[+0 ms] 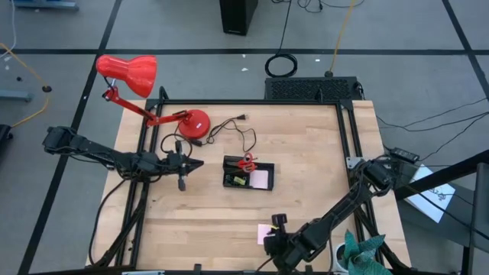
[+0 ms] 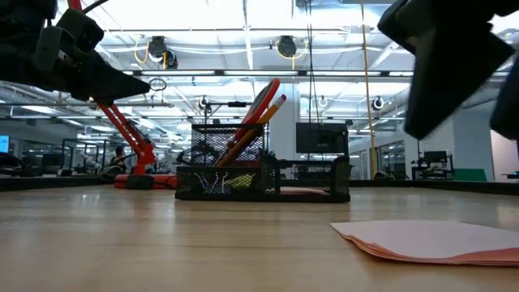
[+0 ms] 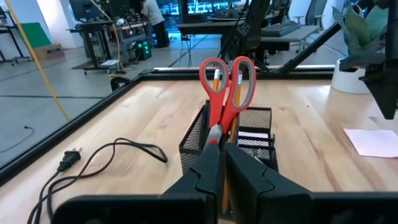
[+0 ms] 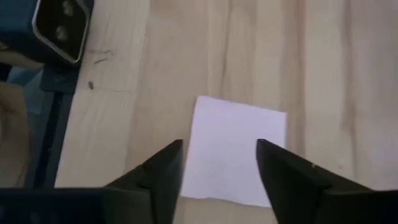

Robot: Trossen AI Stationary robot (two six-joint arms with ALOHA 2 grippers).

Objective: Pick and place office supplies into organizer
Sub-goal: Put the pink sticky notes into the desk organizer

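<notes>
The black mesh organizer (image 1: 248, 174) stands mid-table, also in the low view (image 2: 263, 174). Red-handled scissors (image 3: 225, 87) and orange pencils (image 2: 263, 118) stand upright in its left compartment, and a pink pad (image 1: 260, 179) lies in its right part. Another pink sticky-note pad (image 1: 265, 233) lies flat on the table near the front edge and also shows in the low view (image 2: 430, 239). My right gripper (image 4: 219, 155) is open and hovers above this pad (image 4: 239, 146), one finger over each side. My left gripper (image 3: 222, 165) is shut and empty, left of the organizer and pointing at it.
A red desk lamp (image 1: 130, 72) stands on its base (image 1: 192, 122) at the far left. Its black cord (image 1: 237, 131) and plug (image 3: 69, 158) lie behind the organizer. A white pot with a green plant (image 1: 359, 256) sits at the near right corner.
</notes>
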